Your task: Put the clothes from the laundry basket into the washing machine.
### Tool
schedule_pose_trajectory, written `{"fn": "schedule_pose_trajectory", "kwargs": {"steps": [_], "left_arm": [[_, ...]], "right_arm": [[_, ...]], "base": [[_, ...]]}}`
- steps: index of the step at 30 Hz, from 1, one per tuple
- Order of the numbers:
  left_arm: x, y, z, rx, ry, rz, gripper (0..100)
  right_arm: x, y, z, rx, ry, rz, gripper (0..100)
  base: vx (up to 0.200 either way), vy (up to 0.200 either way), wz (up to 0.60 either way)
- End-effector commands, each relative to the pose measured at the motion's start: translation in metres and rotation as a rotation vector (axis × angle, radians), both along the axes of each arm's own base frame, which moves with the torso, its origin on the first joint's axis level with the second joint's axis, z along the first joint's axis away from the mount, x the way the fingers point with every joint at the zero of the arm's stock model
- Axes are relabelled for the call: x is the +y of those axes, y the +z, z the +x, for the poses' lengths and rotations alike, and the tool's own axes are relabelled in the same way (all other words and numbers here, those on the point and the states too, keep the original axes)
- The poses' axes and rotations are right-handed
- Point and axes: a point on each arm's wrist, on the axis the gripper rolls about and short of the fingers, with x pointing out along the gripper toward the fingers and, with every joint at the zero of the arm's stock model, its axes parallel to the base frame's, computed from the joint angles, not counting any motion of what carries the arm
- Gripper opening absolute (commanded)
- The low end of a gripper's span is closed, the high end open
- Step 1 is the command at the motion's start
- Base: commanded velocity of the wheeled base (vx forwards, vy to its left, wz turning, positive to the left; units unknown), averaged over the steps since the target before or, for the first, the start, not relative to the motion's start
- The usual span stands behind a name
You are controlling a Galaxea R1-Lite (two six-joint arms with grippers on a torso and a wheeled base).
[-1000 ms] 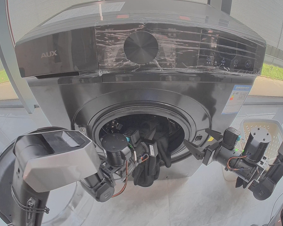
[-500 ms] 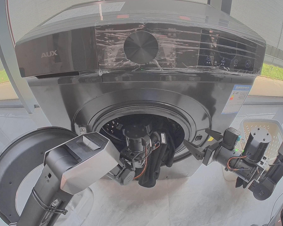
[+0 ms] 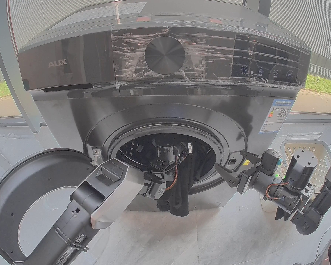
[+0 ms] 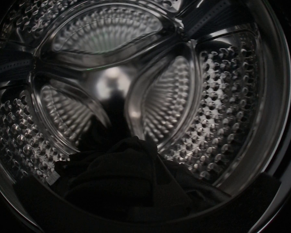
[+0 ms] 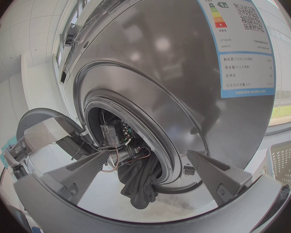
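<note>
Left arm (image 3: 110, 188): silver-grey faceted shell on the forearm. The link below it is black and round, with a thin black strap around it. Left wrist (image 3: 167, 153): dark cylinder with an orange-red cable (image 3: 174, 173) looped beside it and a small white label.

Right arm (image 3: 301, 170): black cylinders, with a round end cap dotted with small screws. It also carries a brown-orange cable loop (image 3: 274, 188), a green light and a teal plug at the wrist.

Right gripper (image 5: 148, 152): matte dark-grey wedge jaws with one screw near each base and a ribbed patch near each tip.
</note>
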Motion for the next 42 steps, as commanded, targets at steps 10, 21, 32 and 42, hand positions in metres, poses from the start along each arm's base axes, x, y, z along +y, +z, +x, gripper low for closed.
{"fn": "schedule_pose_trajectory", "kwargs": {"steps": [10,21,32,42], "left_arm": [[0.023,-0.011,0.02,0.005,0.081,0.001,0],[0.027,0.02,0.0,0.069,0.063,0.059,100],[0.03,0.004,-0.061,0.279,-0.118,0.229,100],[0.024,-0.023,-0.067,0.325,-0.185,0.284,100]], "right_arm": [[0.001,-0.001,0.0,0.004,0.002,-0.002,100],[0.0,-0.001,0.001,0.004,0.002,-0.002,100],[0.0,-0.001,0.0,0.003,0.002,-0.001,100],[0.0,0.0,0.0,0.001,0.002,0.0,100]], "base": [[0.0,0.0,0.0],[0.0,0.0,0.0],[0.0,0.0,0.0],[0.0,0.0,0.0]]}}
